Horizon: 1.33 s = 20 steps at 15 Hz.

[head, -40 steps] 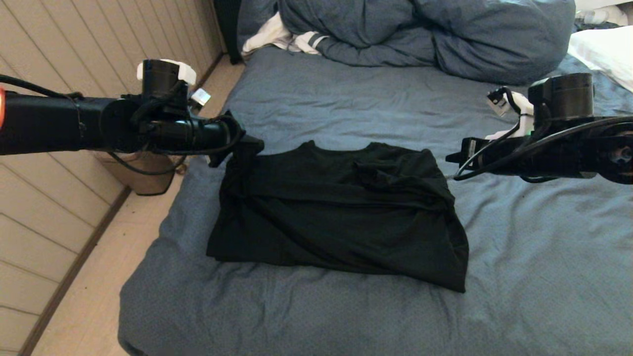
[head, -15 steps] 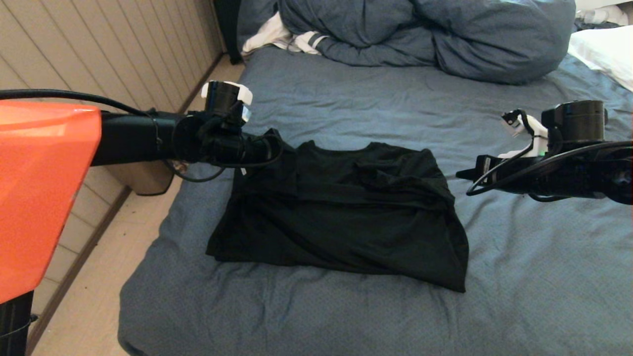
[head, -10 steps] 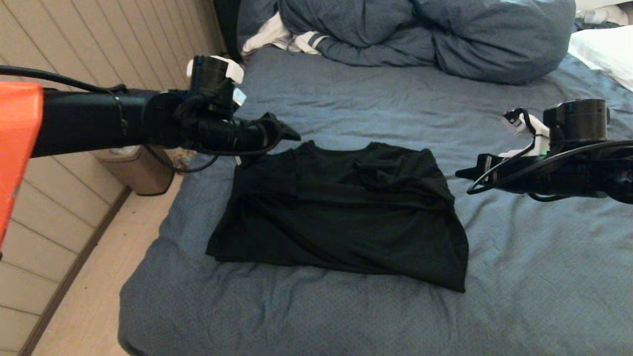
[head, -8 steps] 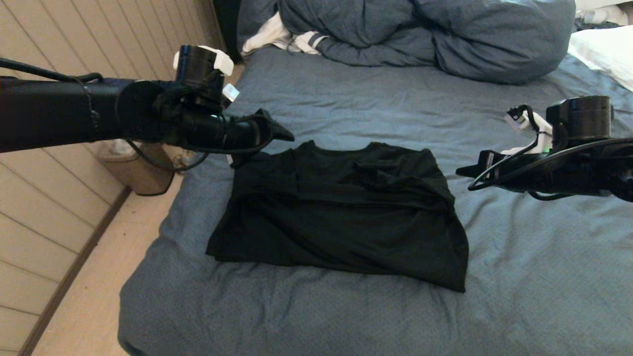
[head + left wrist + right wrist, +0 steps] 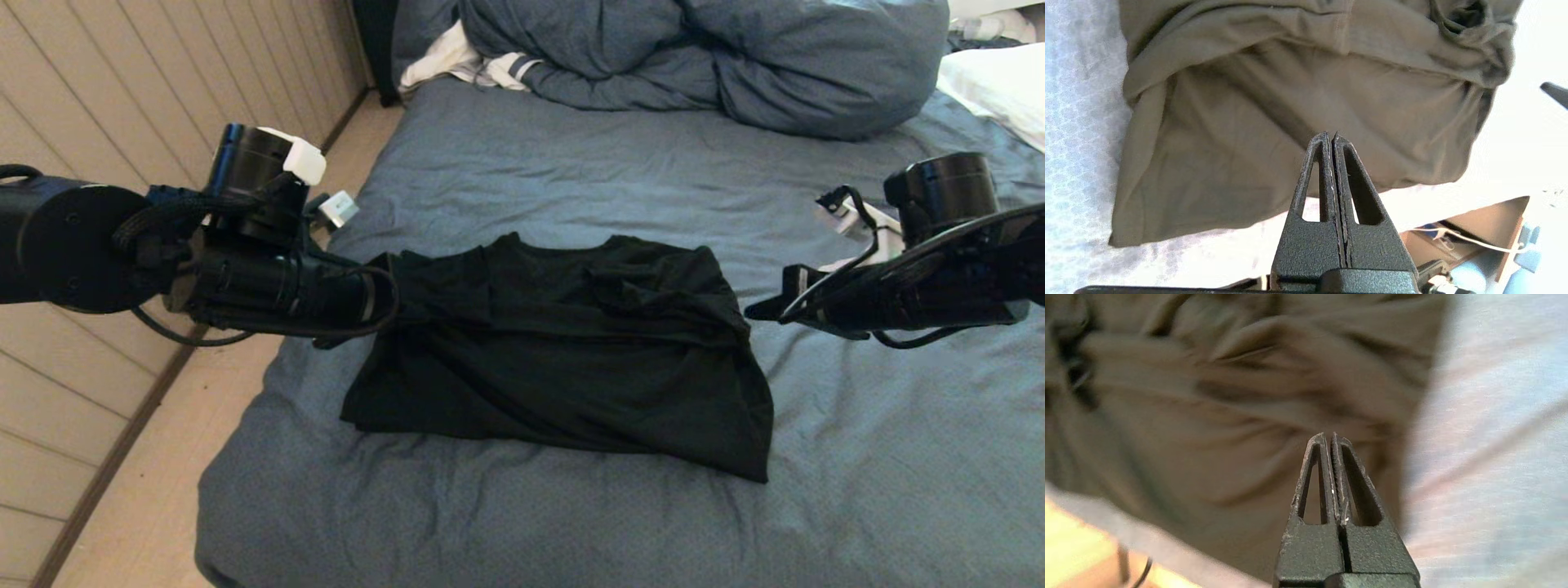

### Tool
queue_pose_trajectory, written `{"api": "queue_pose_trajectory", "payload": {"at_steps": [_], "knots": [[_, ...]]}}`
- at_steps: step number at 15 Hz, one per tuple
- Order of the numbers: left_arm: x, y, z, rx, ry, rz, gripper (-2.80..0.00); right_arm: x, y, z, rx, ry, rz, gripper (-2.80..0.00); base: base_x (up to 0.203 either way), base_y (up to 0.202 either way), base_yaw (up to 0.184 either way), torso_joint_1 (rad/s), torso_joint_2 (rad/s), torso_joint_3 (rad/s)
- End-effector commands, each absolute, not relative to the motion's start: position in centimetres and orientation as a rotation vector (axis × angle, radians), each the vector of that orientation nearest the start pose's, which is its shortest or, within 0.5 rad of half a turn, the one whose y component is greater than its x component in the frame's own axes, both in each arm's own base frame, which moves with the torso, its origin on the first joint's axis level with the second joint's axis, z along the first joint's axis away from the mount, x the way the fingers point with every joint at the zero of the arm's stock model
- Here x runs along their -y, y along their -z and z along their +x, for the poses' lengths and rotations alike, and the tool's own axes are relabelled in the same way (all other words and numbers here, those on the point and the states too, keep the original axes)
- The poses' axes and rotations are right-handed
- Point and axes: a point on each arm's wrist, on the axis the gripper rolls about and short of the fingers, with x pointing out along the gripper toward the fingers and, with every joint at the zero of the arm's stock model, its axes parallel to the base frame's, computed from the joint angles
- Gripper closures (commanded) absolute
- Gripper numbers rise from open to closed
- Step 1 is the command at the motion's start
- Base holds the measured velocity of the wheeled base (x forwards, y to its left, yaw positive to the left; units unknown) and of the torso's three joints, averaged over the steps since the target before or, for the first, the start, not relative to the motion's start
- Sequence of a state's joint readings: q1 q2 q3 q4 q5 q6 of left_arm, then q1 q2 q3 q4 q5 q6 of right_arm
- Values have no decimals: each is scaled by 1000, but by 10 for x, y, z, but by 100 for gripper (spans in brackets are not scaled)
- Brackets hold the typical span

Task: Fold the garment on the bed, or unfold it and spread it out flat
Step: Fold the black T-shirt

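Black T-shirt (image 5: 563, 351) lay folded in a rough rectangle at the centre of the head view, resting on the slate-blue sheet of the bed (image 5: 571, 523), its plain dark side up and creased, with a bunched ridge of cloth toward its upper right. At the left of the frame the left gripper (image 5: 384, 278) reached in level from the left edge, its tip at the shirt's upper left corner; whether it touched the cloth could not be told from that view. In the left wrist view its two fingers (image 5: 1327, 163) were pressed together with nothing between them, poised above the shirt. At the right of the frame the right gripper (image 5: 755, 310) pointed toward the shirt's right edge, just beside it and apart from it; in the right wrist view its fingers (image 5: 1327, 465) were likewise pressed together and empty. A bulky blue duvet (image 5: 702, 57) was heaped along the top of the frame, a white, stripe-cuffed cloth (image 5: 465, 61) beside it at upper left, and a white pillow (image 5: 996, 86) at upper right. A wood floor (image 5: 147, 498) ran down the left side.
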<state>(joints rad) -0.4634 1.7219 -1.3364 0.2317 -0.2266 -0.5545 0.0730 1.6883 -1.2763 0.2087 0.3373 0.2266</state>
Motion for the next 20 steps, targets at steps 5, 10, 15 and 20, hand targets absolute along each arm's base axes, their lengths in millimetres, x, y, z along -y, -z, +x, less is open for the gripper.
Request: {"api": "queue_pose_trajectory", "payload": {"at_steps": [5, 10, 15, 20], "knots": [[158, -223, 280, -816, 432, -417, 0, -107, -241, 344, -761, -458, 220, 0, 0, 0, 0, 0, 0, 0], [128, -209, 295, -722, 352, -481, 0, -159, -242, 375, -764, -490, 152, 0, 0, 0, 0, 0, 0, 0], [109, -204, 299, -687, 308, -532, 0, -208, -226, 370, -765, -550, -15, -280, 0, 0, 0, 0, 0, 0], [109, -198, 297, -700, 308, -530, 0, -215, -213, 386, -708, -548, -28, -280, 0, 0, 0, 0, 0, 0]]}}
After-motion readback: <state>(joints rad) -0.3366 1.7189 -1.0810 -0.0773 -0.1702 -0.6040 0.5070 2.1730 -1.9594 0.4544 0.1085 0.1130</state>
